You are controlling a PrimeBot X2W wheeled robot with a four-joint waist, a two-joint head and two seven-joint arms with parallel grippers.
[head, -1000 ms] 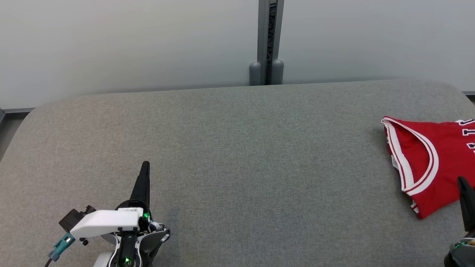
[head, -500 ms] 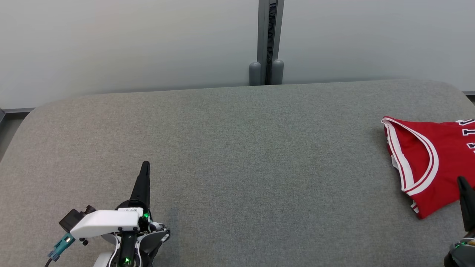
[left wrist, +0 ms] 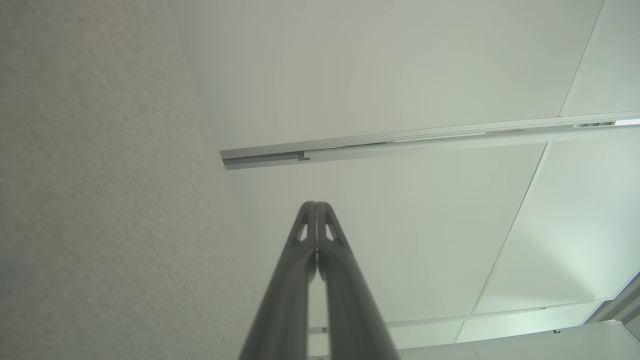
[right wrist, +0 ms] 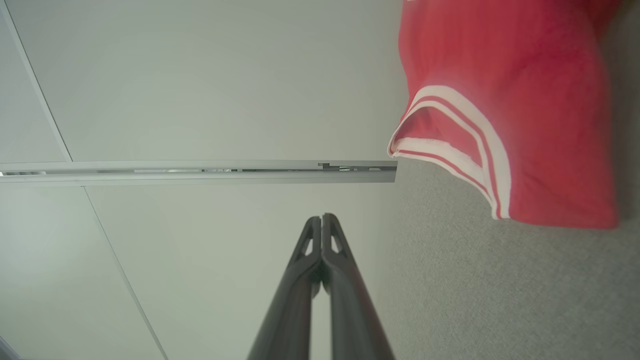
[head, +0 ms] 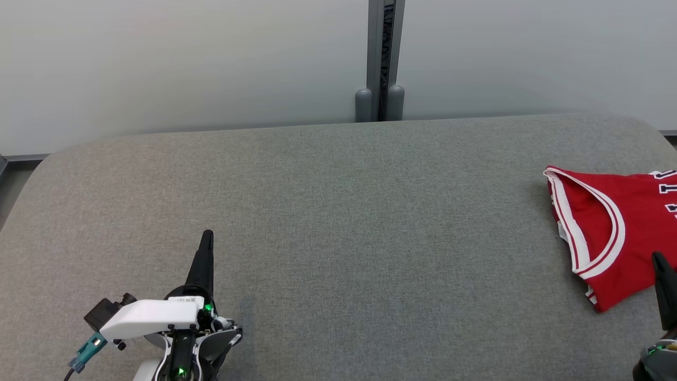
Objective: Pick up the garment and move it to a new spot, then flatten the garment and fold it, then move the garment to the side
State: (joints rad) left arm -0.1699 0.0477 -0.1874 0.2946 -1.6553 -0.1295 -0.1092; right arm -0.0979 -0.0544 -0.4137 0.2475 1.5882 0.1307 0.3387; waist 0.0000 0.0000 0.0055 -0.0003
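A red jersey (head: 608, 233) with white trim lies flat at the right end of the grey table (head: 338, 211), its armhole edging toward the middle and its far side cut off by the edge of the head view. White letters with a dark outline run along that cut-off side, but too little of them shows to read a word. The right hand (head: 658, 257) stands at the jersey's near corner, its two dark fingers pressed together tip to tip with nothing between them; in its own wrist view the fingers point past the jersey's striped hem toward the pale wall (head: 185, 63), and I cannot tell whether they touch the cloth. The left hand (head: 207, 234) is well apart from the jersey, over bare table at the near left, fingers likewise closed flat against each other and empty. A small white label sits on its wrist, its print too small to read. A grey post (head: 382, 53) divides the wall behind the table.
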